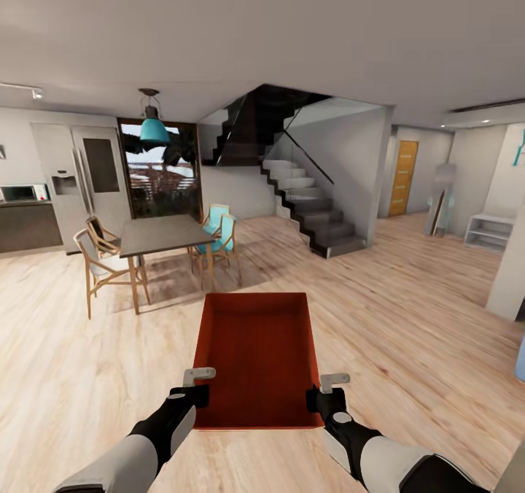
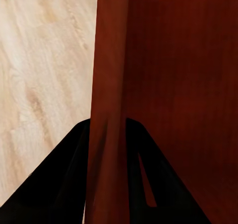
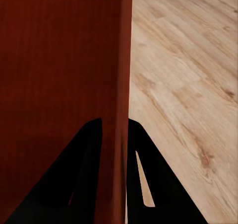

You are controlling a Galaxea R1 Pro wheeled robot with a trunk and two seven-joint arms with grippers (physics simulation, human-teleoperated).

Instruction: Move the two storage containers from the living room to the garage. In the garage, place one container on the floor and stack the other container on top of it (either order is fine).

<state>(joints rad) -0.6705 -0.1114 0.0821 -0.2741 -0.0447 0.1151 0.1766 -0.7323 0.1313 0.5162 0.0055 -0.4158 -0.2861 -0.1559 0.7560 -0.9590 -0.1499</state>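
At the near end of the orange-red storage container (image 1: 257, 358), one on each long wall, the two grippers hold it up over the light wood plank floor (image 1: 408, 311). The left gripper (image 1: 197, 394) has its jaws clenched on the left wall close to the near corner; in the left wrist view that gripper (image 2: 108, 177) shows a dark finger on either side of the wall's upright edge, one outside and one inside the bin. The right gripper (image 1: 321, 398) grasps the right wall in the same way near the other near corner, and in the right wrist view the gripper (image 3: 115, 177) straddles the wall with the container's (image 3: 59, 60) inner face on one side and planks (image 3: 188, 95) on the other. The container (image 2: 178, 85) is open on top, appears empty, and sits level with its long axis pointing away from the robot.

Beyond its far end, to the left, stands a dark dining desk (image 1: 162, 234) with wooden chairs (image 1: 98, 259) and two turquoise chairs (image 1: 219, 227) around it, under a teal pendant lamp (image 1: 154, 130). Farther left are a grey fridge (image 1: 84, 179) and a microwave (image 1: 22, 192) on a dark kitchen counter. Straight ahead a staircase (image 1: 310, 208) rises along a grey wall, and to the right an orange door (image 1: 402, 177) and a low white shelf (image 1: 488, 232) sit at the far side of the room.
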